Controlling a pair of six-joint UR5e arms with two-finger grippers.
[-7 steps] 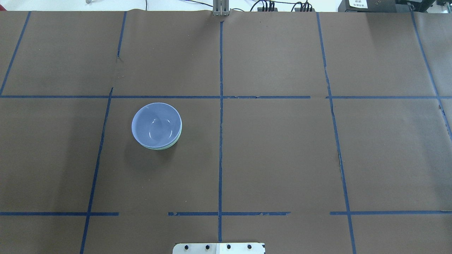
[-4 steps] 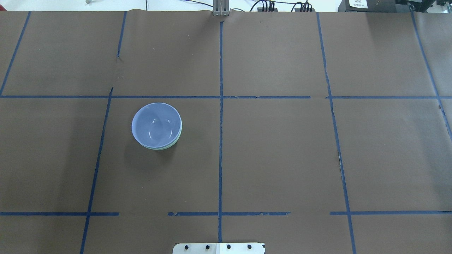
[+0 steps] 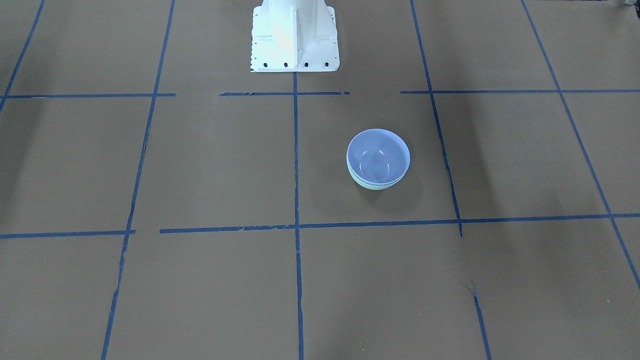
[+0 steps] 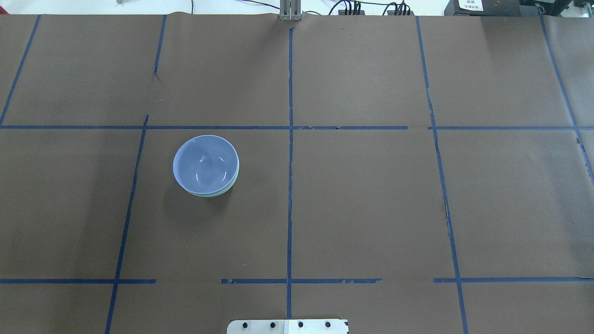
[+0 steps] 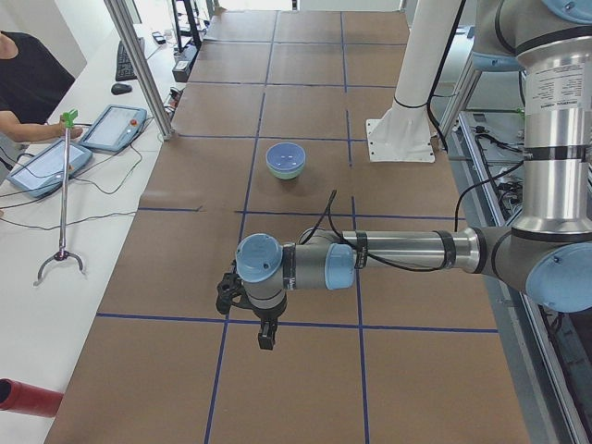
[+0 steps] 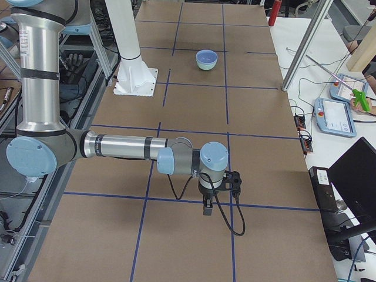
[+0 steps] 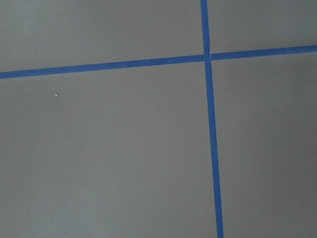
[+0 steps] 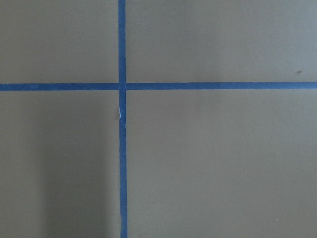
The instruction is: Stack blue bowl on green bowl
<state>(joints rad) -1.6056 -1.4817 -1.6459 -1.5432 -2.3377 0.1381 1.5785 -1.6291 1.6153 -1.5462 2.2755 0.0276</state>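
The blue bowl (image 4: 205, 163) sits nested inside the green bowl (image 4: 230, 187) on the brown table cover, on the robot's left half. Only a thin mint rim of the green bowl shows under it. The stack also shows in the front view, blue bowl (image 3: 378, 157) over green bowl (image 3: 372, 186), and far off in the side views (image 5: 286, 155) (image 6: 206, 57). My left gripper (image 5: 265, 338) hangs high over the table's left end, far from the bowls. My right gripper (image 6: 207, 208) hangs high over the right end. I cannot tell whether either is open. Both wrist views show only cover and tape.
Blue tape lines (image 4: 290, 162) divide the brown cover into squares. The white robot pedestal (image 3: 294, 35) stands at the robot's edge. Beyond the far edge are tablets (image 5: 120, 127) (image 6: 338, 116), cables and a person's arms. A stand with a green tip (image 5: 63, 194) is on the side desk.
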